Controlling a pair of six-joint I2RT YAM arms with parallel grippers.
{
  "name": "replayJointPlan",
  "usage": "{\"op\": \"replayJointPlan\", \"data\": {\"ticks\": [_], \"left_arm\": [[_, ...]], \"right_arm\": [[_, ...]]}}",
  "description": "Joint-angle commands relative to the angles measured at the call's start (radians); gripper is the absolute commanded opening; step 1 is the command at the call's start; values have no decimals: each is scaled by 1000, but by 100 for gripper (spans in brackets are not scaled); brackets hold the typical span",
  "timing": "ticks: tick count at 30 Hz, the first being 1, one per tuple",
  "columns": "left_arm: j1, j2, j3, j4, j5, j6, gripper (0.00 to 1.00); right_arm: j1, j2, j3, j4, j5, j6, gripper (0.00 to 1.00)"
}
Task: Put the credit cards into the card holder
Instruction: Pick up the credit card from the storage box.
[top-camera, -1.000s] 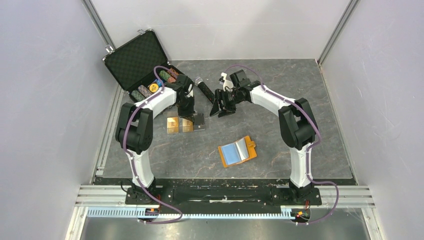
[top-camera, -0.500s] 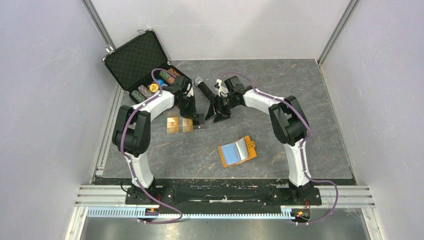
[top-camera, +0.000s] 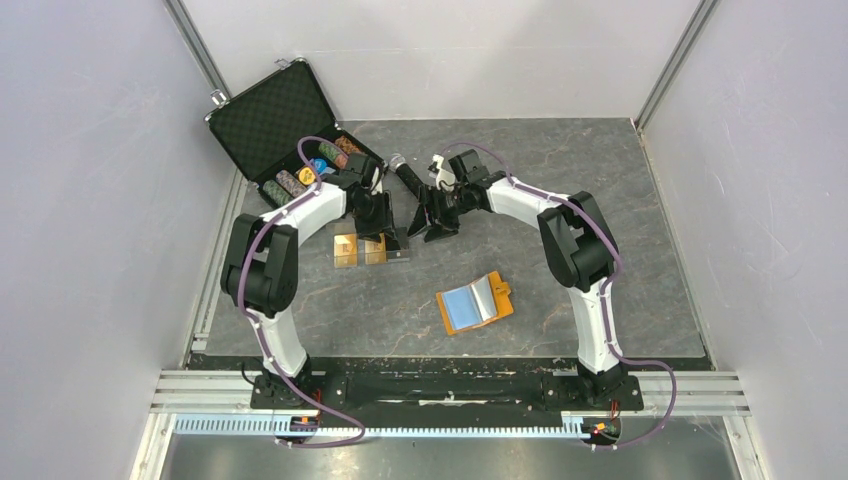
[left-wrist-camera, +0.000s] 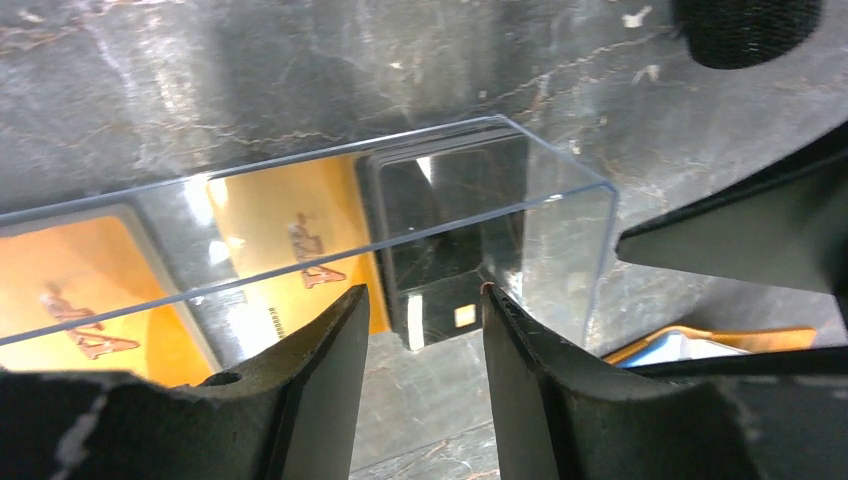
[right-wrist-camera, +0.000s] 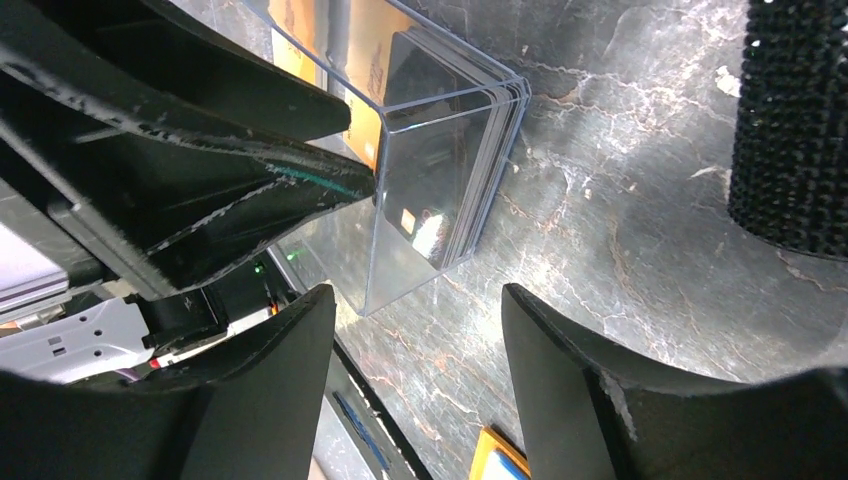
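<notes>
The left gripper (left-wrist-camera: 422, 298) has its black fingers spread, and the gap frames the near wall of a clear, sharp-edged plastic box (left-wrist-camera: 565, 250). Inside the box, a stack of glossy black credit cards (left-wrist-camera: 450, 215) lies beside flat gold credit cards (left-wrist-camera: 285, 245). The right gripper (right-wrist-camera: 417, 293), likewise parted, is over the box's corner. The orange card holder (top-camera: 475, 303) lies open at lower centre of the overhead view, showing its pale blue lining, on the veined grey table (top-camera: 620, 200).

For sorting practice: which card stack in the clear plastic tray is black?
The end stack, nearest the right gripper; both other stacks are gold-tan.
</notes>
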Motion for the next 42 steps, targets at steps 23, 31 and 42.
{"op": "replayJointPlan", "data": {"ticks": [23, 31, 42], "left_arm": [[-41, 59, 92, -105, -9, 50, 2], [-74, 69, 142, -153, -51, 74, 11], [-89, 80, 164, -164, -55, 82, 22]], "right_arm": [[33, 54, 16, 23, -51, 14, 12], [35, 38, 8, 22, -53, 18, 11], [53, 9, 11, 20, -41, 33, 19]]}}
